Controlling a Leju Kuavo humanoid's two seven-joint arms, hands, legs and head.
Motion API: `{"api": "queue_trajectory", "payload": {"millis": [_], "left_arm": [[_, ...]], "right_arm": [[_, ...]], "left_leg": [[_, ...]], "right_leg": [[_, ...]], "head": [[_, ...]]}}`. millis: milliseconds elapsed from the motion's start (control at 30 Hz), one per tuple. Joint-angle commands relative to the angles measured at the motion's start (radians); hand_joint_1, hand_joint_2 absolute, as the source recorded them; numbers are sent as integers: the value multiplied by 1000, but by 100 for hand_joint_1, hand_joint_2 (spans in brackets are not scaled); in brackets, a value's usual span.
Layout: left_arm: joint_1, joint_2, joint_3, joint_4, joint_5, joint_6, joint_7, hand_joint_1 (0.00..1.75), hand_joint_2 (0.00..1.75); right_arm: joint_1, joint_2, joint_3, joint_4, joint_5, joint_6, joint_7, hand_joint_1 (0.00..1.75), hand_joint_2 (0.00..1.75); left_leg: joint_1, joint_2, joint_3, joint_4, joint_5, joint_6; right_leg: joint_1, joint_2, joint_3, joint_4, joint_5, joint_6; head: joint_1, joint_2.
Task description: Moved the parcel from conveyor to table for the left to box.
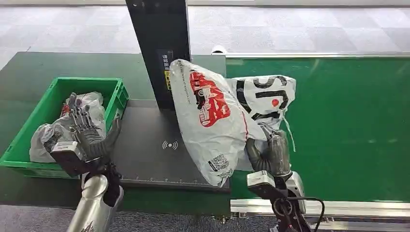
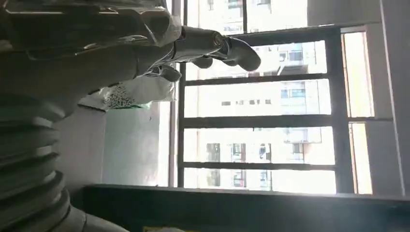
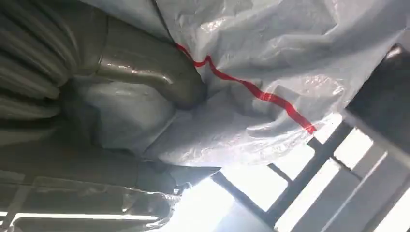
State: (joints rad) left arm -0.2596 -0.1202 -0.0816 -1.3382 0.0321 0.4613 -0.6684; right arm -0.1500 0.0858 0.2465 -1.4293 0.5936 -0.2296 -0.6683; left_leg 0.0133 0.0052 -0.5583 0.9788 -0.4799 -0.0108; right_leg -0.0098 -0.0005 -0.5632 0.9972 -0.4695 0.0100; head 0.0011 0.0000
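Right hand: the right hand [image 1: 270, 153] is gripping the parcel [image 1: 212, 116] from below, fingers curling into the crumpled plastic; in the right wrist view the thumb [image 3: 154, 77] is pressing into the bag beside its red stripe.
Parcel: it is being held up tilted, above the dark scanning table [image 1: 145, 150] and the edge of the green conveyor [image 1: 348, 125].
Left hand: the left hand [image 1: 87, 135] is hovering with fingers spread, holding nothing, over the near side of the green box [image 1: 118, 96].
Box: it is holding other bagged parcels [image 1: 53, 130].
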Motion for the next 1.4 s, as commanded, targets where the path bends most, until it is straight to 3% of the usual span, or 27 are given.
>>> {"api": "queue_trajectory", "payload": {"millis": [33, 433, 533, 833, 933, 1033, 1200, 1400], "left_arm": [[57, 4, 79, -91, 58, 95, -30, 0, 175], [87, -22, 102, -127, 79, 123, -30, 0, 175], [102, -32, 106, -144, 79, 141, -30, 0, 175], [102, -21, 45, -124, 49, 108, -30, 0, 175], [65, -27, -6, -65, 51, 100, -30, 0, 175], [36, -20, -45, -27, 46, 87, -30, 0, 175], [-5, -10, -56, 18, 54, 64, -28, 0, 175], [-37, -22, -68, 51, 58, 48, -26, 0, 175]], "right_arm": [[-107, -17, 152, 264, 117, 90, 90, 175, 175], [-156, -20, 173, 350, 124, 129, 115, 175, 175], [-209, -8, 208, 442, 187, 99, 165, 175, 175], [-275, 47, 169, 566, 118, -67, 110, 175, 175], [-338, 41, 176, 660, 144, -54, 154, 175, 175], [-401, 26, 231, 751, 264, -76, 225, 175, 175], [-483, 53, 317, 933, 335, 23, 212, 175, 175], [-535, 72, 337, 994, 333, 68, 209, 175, 175]], "left_leg": [[1, 6, 2, -1, -1, 0], [0, 3, 1, -2, 0, 1], [0, 2, 1, -1, 0, 1], [0, 2, 1, -1, 0, 1], [0, 0, 0, -1, 1, 1], [-1, -1, 0, 0, 1, 1], [0, 0, 1, -1, 1, 1], [0, -1, 1, 0, 1, 1]], "right_leg": [[1, 5, 0, -1, 1, 0], [0, 2, 1, -2, 1, -1], [0, 1, 0, -1, 0, 0], [0, 2, 0, -1, 1, -1], [0, 0, 0, -1, 1, 0], [0, -1, 0, 0, 1, 0], [0, 0, 1, -1, 1, 0], [0, -1, 0, 0, 1, 0]], "head": [[0, 0], [0, 0], [0, 0], [0, 0], [0, 0], [0, 0], [0, 0], [0, 0]]}}
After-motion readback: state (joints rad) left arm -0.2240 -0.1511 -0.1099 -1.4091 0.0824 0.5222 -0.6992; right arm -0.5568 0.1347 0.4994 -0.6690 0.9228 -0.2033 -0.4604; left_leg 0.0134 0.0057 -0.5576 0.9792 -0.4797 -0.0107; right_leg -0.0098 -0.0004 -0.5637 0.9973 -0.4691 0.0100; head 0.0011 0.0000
